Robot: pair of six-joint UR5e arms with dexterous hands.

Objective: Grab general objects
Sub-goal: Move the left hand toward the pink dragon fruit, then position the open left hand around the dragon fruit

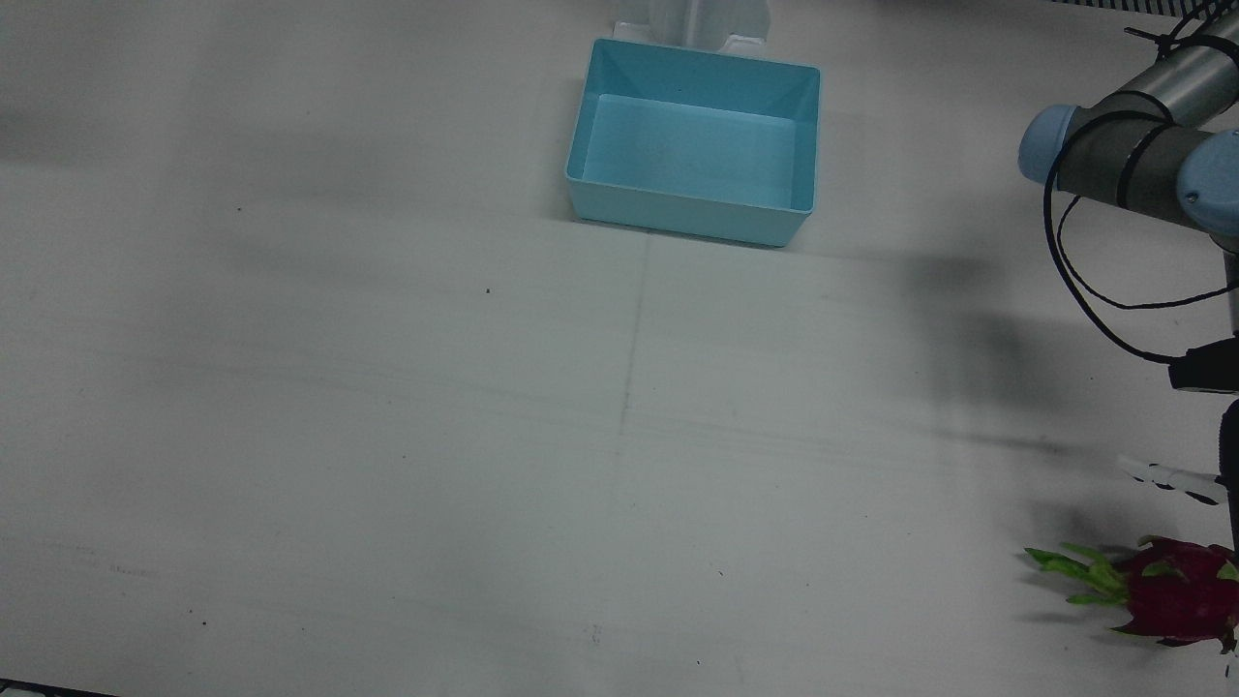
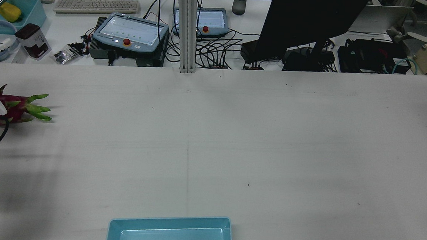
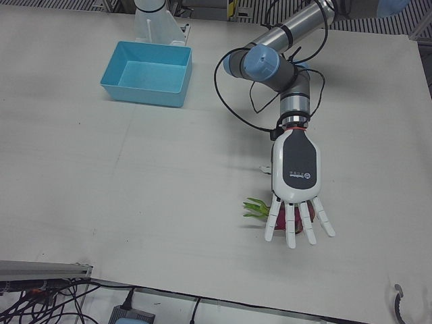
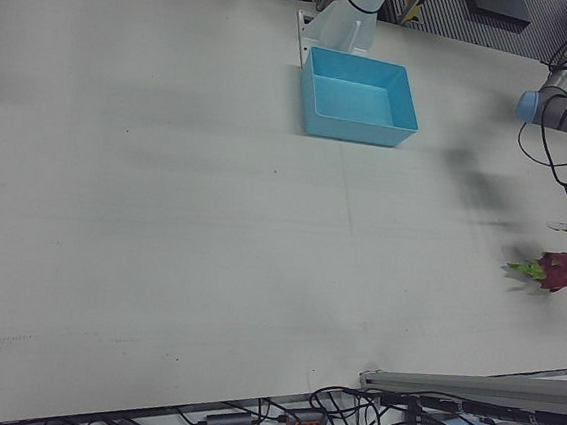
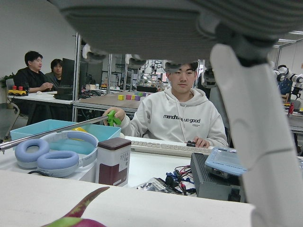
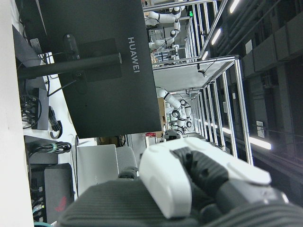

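Left-front view: the left robot hand (image 3: 295, 185) hangs palm-down over the dragon fruit (image 3: 260, 209), fingers (image 3: 289, 229) spread and straight, grasping nothing.
Dragon fruit: lies on the tabletop (image 3: 135, 175) at about 4 o'clock in the front view (image 1: 1176, 590), red body with green leaf tips pointing toward 9 o'clock; in the left-front view only the leaves and a sliver of red show past the fingers.
Contact: the fingers do not touch the fruit (they only overlap it in the left-front and rear views).
Bin: a blue bin (image 1: 694, 140) sits at 12 o'clock in the front view, well apart from the fruit.
Right robot hand: its own camera shows a white and black part of it (image 6: 199, 177) (close and partial), so whether it is released or clenched cannot be told.
Left hand view: a red-green leaf tip (image 5: 80, 210) at 7 o'clock, one white finger (image 5: 255, 142) at 3 o'clock.
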